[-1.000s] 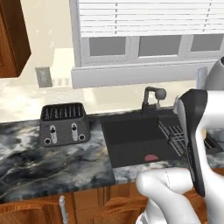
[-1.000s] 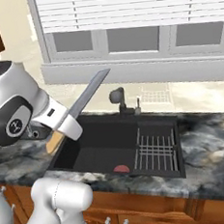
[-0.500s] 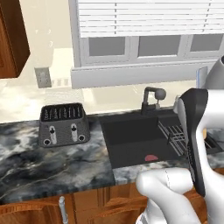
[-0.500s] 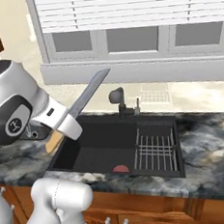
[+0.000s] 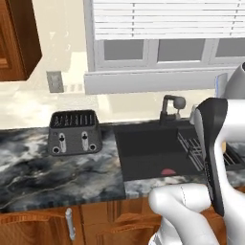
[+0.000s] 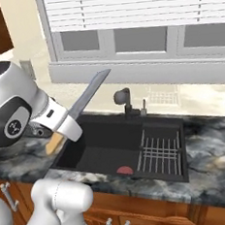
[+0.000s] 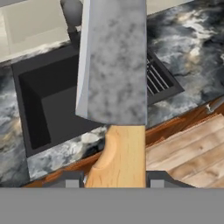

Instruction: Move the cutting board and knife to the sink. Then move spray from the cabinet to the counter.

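Observation:
My gripper [image 6: 66, 127] is shut on the knife [image 6: 87, 96], gripping it by the orange-tan handle, below the grey-blue blade. The blade points up and away, over the left part of the dark sink [image 6: 101, 147]. In the hand view the knife [image 7: 114, 65] rises between the fingertips of the gripper [image 7: 116, 180], with the sink [image 7: 48, 105] and the marble counter [image 7: 192, 43] beyond it. The reddish-brown cabinet [image 5: 14, 40] hangs at the upper left. The cutting board and the spray are out of view.
A dark toaster [image 5: 74, 132] stands on the counter [image 5: 48, 172] left of the sink [image 5: 143, 153]. A wire rack [image 6: 160, 153] fills the sink's right half, with a small red thing [image 6: 124, 170] at its front. The faucet [image 6: 125, 98] stands behind the basin, under the window.

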Controlling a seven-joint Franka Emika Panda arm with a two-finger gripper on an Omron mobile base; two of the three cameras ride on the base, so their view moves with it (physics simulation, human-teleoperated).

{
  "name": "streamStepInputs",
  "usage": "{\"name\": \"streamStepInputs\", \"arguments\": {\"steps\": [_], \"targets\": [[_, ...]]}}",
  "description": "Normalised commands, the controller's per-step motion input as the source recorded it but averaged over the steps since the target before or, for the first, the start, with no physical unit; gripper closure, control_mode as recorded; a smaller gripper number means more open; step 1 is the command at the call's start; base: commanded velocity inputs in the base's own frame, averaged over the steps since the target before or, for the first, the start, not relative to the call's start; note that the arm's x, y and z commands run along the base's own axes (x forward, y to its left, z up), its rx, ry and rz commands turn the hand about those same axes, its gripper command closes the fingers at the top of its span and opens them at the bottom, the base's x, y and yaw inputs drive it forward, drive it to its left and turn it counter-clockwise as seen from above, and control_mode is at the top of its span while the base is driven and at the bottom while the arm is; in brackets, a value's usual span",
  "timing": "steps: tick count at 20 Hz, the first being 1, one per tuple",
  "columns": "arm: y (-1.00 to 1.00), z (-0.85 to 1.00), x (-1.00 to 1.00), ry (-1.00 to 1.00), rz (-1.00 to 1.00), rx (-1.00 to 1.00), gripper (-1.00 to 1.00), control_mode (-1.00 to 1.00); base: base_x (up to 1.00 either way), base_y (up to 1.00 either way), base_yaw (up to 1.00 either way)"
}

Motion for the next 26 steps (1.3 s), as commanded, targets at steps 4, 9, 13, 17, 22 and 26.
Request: {"name": "streamStepInputs", "arguments": {"steps": [4, 9, 13, 17, 22, 26], "targets": [[0.0, 0.0, 0.0, 0.0, 0.0, 0.0, 1.0, 1.0, 0.39, -0.02, 0.35], [0.0, 0.0, 0.0, 0.0, 0.0, 0.0, 1.0, 1.0, 0.39, 0.0, 0.33], [0.0, -0.07, 0.35, 0.1, 0.22, 0.0, 1.0, -1.0, 0.11, 0.0, 0.08], [0.24, -0.01, 0.2, 0.04, 0.07, 0.01, 1.0, -1.0, 0.0, 0.0, 0.0], [0.46, -0.14, 0.07, 0.06, 0.0, 0.03, 1.0, -1.0, 0.0, 0.0, 0.0], [0.4, -0.22, 0.02, 0.07, -0.06, 0.03, 1.0, -1.0, 0.0, 0.0, 0.0]]}}
